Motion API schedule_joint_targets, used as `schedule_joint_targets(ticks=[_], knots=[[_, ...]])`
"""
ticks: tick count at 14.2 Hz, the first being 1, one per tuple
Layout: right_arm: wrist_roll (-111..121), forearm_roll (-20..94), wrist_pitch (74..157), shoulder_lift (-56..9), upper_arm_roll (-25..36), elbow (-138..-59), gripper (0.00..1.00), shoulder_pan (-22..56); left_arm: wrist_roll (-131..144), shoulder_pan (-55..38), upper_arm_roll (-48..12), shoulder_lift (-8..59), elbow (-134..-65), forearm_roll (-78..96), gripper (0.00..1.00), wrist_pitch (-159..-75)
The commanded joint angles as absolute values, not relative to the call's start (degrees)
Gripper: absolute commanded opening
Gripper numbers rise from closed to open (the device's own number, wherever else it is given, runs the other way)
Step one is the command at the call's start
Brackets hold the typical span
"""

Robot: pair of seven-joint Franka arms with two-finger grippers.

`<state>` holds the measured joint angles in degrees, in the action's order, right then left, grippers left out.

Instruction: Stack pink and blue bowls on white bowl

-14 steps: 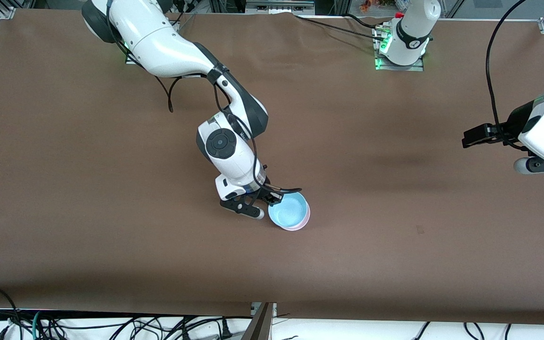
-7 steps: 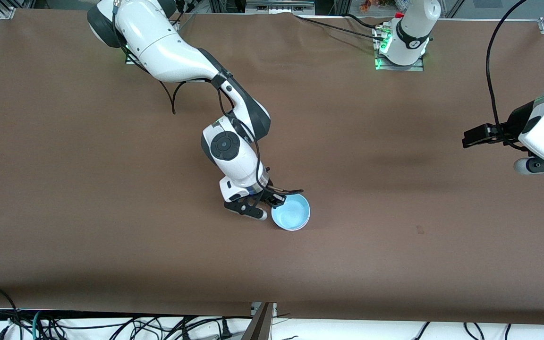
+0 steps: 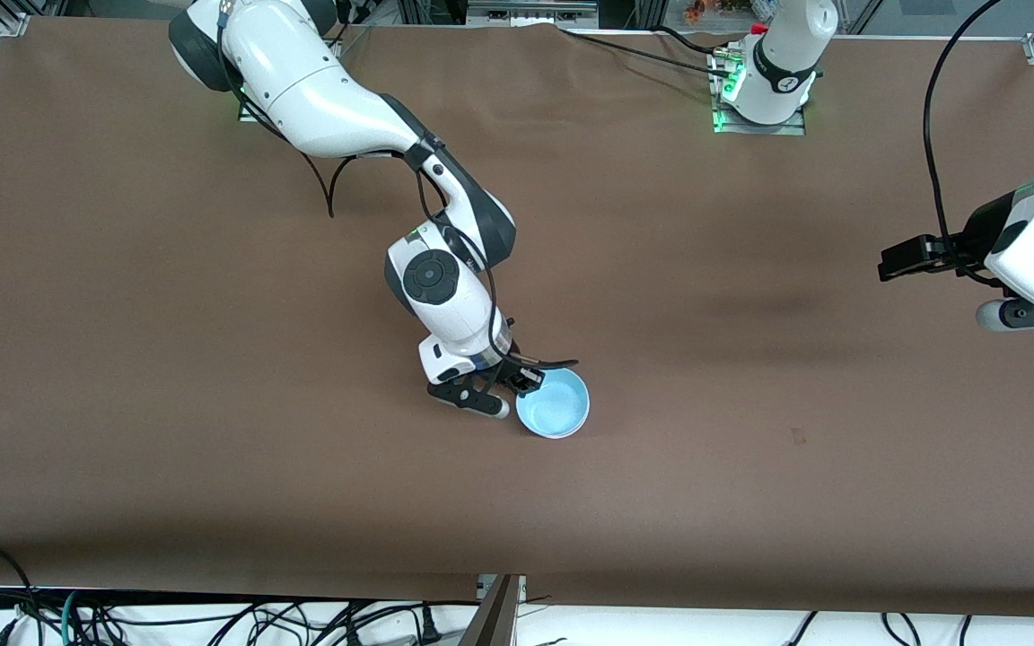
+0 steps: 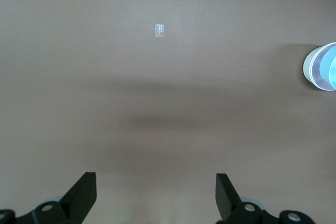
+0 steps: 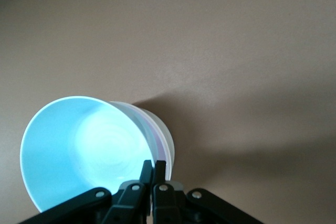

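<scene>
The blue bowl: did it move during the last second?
Yes. The blue bowl, pinched at its rim by the right gripper, has moved over the stack but not yet settled into it; the pink edge seen under it earlier, on the front camera's side, is now covered.

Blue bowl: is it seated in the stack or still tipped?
Not seated yet. The blue bowl is over the stack, not yet nested in it, while the right end effector pinches its rim.

The blue bowl (image 3: 555,405) is a light sky-blue, paler and almost white at the middle of its inside. Under its rim a thin pale pink band marks the pink bowl (image 5: 160,139), and outside that lies the plain white of the white bowl (image 5: 167,136). The counter (image 3: 212,431) is a flat, unpatterned brown. Both arms are white with dark grey joints; the right hand (image 3: 517,379) and left hand (image 4: 156,195) are black
</scene>
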<state>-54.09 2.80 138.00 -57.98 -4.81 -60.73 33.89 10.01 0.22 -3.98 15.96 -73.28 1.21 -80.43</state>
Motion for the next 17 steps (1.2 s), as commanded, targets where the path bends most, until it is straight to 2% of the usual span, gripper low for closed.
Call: schedule_joint_targets(ticks=[1, 17], knots=[[-54.93, 1.41, 138.16, -59.33, -4.22, -58.45, 0.00, 34.54, 8.96, 0.18, -3.96, 14.50, -74.62, 0.35, 1.00, -80.33], [-54.93, 0.35, 137.99, -60.38, -4.13, -58.54, 0.00, 35.24, 9.14, -0.35, -3.87, 14.68, -74.53, 0.44, 1.00, -80.42]])
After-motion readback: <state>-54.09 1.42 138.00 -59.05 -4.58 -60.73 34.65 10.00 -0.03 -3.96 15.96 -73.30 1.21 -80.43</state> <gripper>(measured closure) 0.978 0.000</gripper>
